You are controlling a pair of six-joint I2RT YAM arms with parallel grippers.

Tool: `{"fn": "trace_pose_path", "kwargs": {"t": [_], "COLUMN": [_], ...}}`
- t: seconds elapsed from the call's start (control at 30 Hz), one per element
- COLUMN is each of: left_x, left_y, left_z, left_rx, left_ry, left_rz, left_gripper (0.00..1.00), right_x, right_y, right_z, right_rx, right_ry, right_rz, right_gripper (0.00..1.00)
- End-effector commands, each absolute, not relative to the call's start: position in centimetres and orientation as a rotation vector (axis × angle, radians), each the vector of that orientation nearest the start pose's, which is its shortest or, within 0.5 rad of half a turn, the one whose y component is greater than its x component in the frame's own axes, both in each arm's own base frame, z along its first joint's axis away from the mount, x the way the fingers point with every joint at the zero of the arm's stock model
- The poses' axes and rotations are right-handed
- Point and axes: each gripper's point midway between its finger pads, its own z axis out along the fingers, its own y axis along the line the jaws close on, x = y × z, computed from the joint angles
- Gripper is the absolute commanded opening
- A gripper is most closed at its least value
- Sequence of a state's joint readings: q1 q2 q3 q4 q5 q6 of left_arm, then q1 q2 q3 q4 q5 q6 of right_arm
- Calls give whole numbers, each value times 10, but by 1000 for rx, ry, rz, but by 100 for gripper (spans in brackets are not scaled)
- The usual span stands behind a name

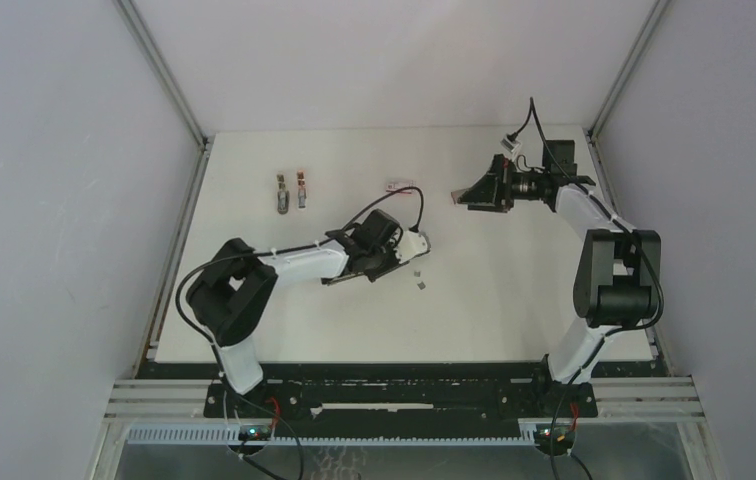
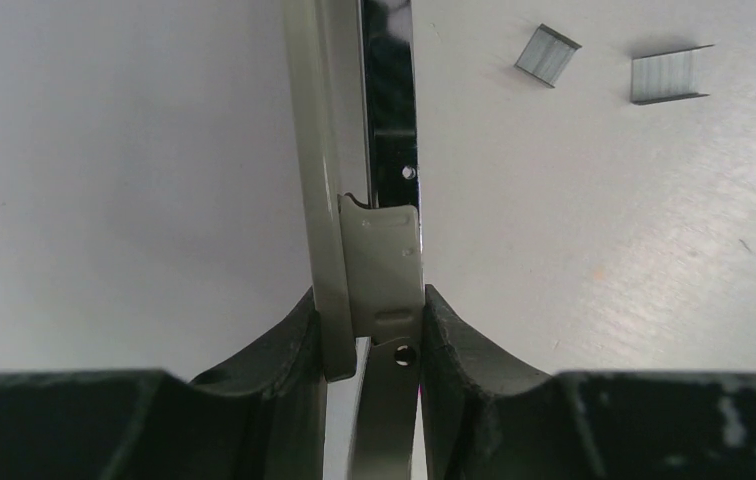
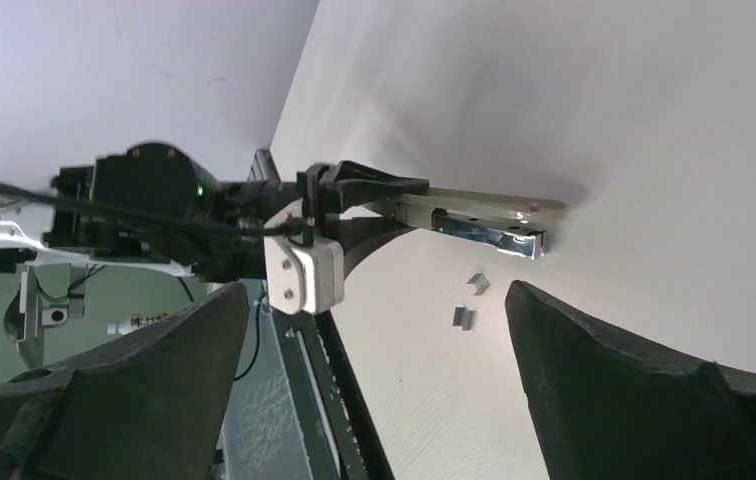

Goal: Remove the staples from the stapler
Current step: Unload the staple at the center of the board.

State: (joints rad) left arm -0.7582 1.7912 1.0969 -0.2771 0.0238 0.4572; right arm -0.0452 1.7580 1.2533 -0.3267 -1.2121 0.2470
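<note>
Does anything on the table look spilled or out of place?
Yes. Two short blocks of staples lie loose on the table, outside the stapler that the left gripper clamps. Given the unloading, this seems expected, not a fault.

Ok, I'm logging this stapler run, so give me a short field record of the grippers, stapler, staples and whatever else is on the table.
left gripper: shut on the stapler
right gripper: open, empty, apart from the stapler
staples: two short grey blocks loose on the table beside the stapler
red-and-white box: on the table, beyond the left gripper
other: two small objects at far left, too small to identify
</note>
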Motion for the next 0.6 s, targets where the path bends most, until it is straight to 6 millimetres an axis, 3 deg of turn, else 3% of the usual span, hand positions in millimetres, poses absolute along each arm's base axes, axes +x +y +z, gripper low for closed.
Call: {"fn": "trace_pose_path", "kwargs": {"t": [0.0, 0.17, 0.57], "left_x": [334, 333, 337], "left_y": [-269, -271, -277], "left_z": [53, 60, 73], "left_rx": [1361, 1326, 1201], "left_ry": [1968, 1863, 1975], "left_rz": [116, 272, 109], "left_gripper": [0, 0, 0], "right_x": [377, 380, 381], "right_y": [140, 132, 130], "right_z": [210, 208, 207], "right_rx": [-263, -227, -208], "right_ry": [2094, 2099, 2104], "right_rz": [1499, 1496, 1506], "right_gripper": [100, 100, 100]}}
